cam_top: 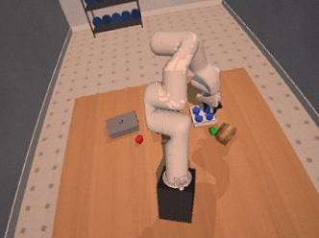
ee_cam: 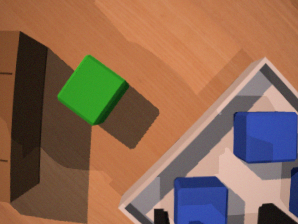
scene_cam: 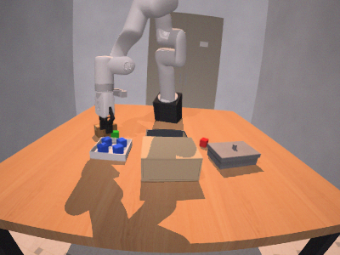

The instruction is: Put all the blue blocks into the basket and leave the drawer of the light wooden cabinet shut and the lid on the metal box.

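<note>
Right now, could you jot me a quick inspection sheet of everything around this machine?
Surface: wooden table, arm's shadows on it.
Job's things: four blue blocks in white basket; cabinet, drawer looks out at the back; metal box, lid on.
Clutter: green block, red block, small brown box.
Gripper: gripper open, empty, above basket's far edge.
Cables: nothing seen.
Surroundings: tiled floor, shelf rack, door.

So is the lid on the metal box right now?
On. The lid sits flat atop the metal box, its knob up.
</note>
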Available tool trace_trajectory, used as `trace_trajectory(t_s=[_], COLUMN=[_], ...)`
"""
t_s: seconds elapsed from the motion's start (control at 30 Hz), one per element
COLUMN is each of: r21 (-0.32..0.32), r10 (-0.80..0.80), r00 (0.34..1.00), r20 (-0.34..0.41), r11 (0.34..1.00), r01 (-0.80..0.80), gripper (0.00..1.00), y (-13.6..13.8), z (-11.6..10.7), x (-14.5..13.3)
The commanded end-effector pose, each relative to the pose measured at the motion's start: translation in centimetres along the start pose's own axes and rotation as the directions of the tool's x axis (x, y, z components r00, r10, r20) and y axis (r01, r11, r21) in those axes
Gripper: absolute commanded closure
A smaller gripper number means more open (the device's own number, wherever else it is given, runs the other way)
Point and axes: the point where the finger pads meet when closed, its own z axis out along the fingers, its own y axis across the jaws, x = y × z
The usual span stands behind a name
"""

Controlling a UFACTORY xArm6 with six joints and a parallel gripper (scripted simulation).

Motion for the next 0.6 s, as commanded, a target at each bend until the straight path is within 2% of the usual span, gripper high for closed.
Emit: trace_trajectory(t_s=[0.0,0.07,0.37,0.57], r21=[0.001,0.001,0.001,0.001], r10=[0.000,0.000,0.000,0.000], r00=[1.000,1.000,1.000,1.000], r20=[0.001,0.001,0.001,0.001], r11=[1.000,1.000,1.000,1.000], r01=[0.000,0.000,0.000,0.000], gripper=[0.44,0.44,0.44,0.44], y=[0.1,0.1,0.1,0.1], z=[-2.6,-2.6,-6.7,-8.5], x=[-0.1,-0.1,-0.1,-0.1])
